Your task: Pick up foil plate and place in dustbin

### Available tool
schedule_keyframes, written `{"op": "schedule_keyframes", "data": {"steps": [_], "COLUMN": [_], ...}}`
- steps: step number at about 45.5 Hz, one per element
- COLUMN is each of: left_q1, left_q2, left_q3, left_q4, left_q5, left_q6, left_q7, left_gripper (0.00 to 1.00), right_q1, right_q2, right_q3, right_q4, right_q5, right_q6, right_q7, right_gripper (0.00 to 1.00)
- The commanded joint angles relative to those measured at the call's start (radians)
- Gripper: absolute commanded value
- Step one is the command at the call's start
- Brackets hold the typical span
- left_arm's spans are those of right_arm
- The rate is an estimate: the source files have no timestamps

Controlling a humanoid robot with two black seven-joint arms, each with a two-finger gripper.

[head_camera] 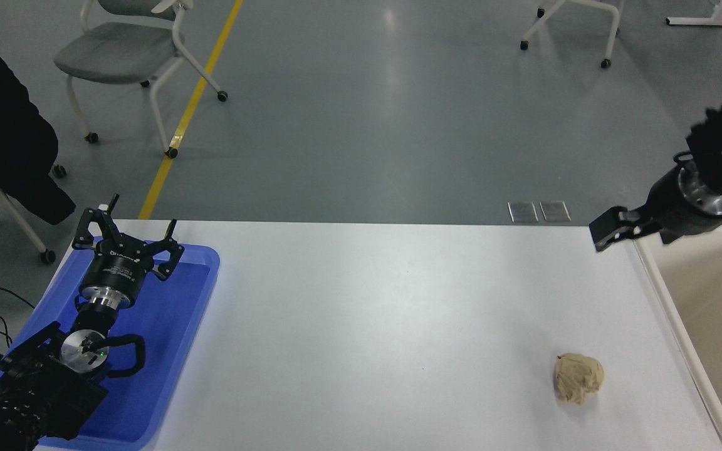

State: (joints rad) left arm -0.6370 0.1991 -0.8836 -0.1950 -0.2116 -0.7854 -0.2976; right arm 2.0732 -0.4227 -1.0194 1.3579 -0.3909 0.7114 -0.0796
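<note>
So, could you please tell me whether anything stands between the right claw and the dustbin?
Nothing visible does: the right claw is by the dustbin's far corner, the paper ball well aside. No foil plate shows.

White table (367,300) spans the frame, grey floor beyond its far edge. Blue plastic tray (179,326) sits on the table's left end, reaching the near-left edge. Small tan crumpled paper ball (578,377) lies on the near-right part, well apart from the tray. Cream dustbin (668,300) stands at the right end; can't tell if it rests on the table or beside it.
</note>
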Motion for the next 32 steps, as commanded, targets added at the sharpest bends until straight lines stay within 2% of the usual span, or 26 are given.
{"op": "schedule_keyframes", "data": {"steps": [1, 13, 32], "left_q1": [0.0, 0.0, 0.0], "left_q2": [0.0, 0.0, 0.0], "left_q3": [0.0, 0.0, 0.0], "left_q4": [0.0, 0.0, 0.0], "left_q5": [0.0, 0.0, 0.0], "left_q6": [0.0, 0.0, 0.0], "left_q7": [0.0, 0.0, 0.0], "left_gripper": [1.0, 1.0, 1.0], "right_q1": [0.093, 0.154, 0.234], "right_q2": [0.134, 0.134, 0.13], "right_q3": [-0.027, -0.037, -0.031], "right_q4": [0.043, 0.044, 0.046], "right_q5": [0.17, 0.242, 0.248], "right_q6": [0.066, 0.074, 0.074], "right_q7": [-0.008, -0.008, -0.008], "right_gripper": [1.0, 1.0, 1.0]}}
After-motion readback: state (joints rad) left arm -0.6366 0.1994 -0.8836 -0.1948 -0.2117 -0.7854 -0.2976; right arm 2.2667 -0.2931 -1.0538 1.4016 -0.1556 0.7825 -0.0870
